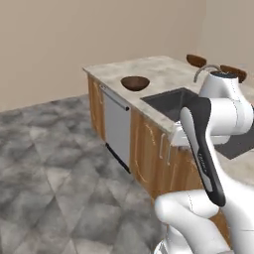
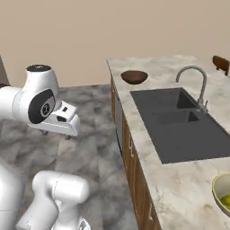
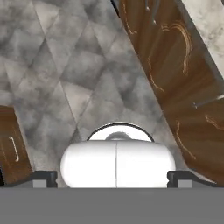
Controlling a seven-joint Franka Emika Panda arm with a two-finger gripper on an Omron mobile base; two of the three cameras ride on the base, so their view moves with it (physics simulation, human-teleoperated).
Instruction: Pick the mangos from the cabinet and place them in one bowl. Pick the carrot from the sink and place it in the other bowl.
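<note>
- Pincer (image 3: 113, 178) jaws stand spread as wide as they go, with nothing between the fingertips (image 3: 44, 176); it holds nothing and looks down at the grey floor (image 3: 65, 65) beside the wooden cupboard fronts (image 3: 175, 65)
- In the right base view the hand hangs low, on the floor side of the counter (image 2: 179, 188) and well apart from anything it must pick
- Judged from the yellow-green fruit (image 2: 227, 200) lying in the pale tan bowl (image 2: 219, 188) at the near end of the counter, the mango half looks done or nearly so; only part of that bowl is in frame, so how many mangos it holds cannot be told
- That leaves the carrot as the likely step: it belongs in the sink (image 2: 179, 121), though its exact spot in the dark basin cannot be told
- To do this well, lift the hand above the counter edge first, then swing it over the basin, so the arm clears the cupboard fronts and the rim
- Keep away from the curved tap (image 2: 195, 81) at the far side of the sink; come down from the near side
- Keep the jaws wide until they straddle the carrot across its thin width, then close low on it
- Dark brown bowl (image 2: 134, 77) sits on the counter just beyond the sink's far end, with nothing in it that can be seen; carry the carrot there high enough to clear its rim
</note>
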